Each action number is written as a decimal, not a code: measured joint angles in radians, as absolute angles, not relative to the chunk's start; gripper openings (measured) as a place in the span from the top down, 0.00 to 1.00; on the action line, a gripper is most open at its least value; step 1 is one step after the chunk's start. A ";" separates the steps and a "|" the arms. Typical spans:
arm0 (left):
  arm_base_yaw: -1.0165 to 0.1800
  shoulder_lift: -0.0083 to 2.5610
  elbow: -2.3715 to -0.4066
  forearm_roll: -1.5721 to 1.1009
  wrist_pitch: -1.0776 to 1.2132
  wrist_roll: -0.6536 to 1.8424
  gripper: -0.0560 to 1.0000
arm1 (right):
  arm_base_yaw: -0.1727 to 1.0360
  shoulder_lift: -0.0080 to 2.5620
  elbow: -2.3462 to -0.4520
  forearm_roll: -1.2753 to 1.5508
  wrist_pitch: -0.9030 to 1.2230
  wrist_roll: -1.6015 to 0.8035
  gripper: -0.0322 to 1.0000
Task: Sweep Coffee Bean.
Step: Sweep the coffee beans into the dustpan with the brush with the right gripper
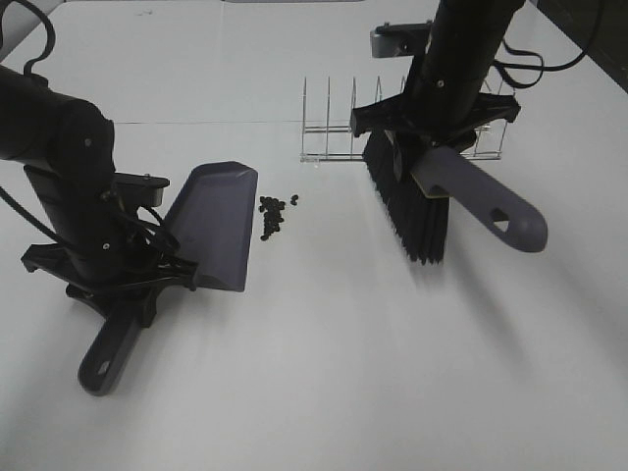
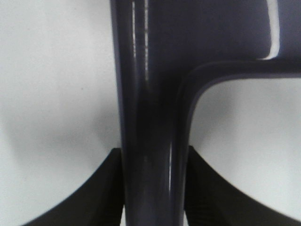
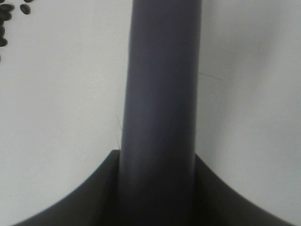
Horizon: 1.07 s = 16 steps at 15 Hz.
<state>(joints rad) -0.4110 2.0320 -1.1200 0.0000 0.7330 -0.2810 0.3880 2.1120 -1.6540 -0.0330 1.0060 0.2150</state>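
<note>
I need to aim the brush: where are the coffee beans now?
In the exterior high view the coffee beans lie on the table just right of the dustpan, well left of the brush.

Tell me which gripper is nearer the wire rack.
Right. The right gripper, clamped on the brush, overlaps the wire rack in the high view; the left gripper, holding the dustpan, sits well away.

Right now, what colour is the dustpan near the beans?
It is a greyish-purple plastic dustpan; the exterior high view shows it best.
</note>
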 joint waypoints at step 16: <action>-0.411 2.032 -1.120 0.000 0.731 -0.282 0.62 | 0.704 2.586 -2.321 -0.071 1.231 0.245 0.68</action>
<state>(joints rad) -0.4110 2.0320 -1.1200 0.0000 0.7310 -0.2820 0.7040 2.5860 -2.3210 -0.0710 1.2310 0.2450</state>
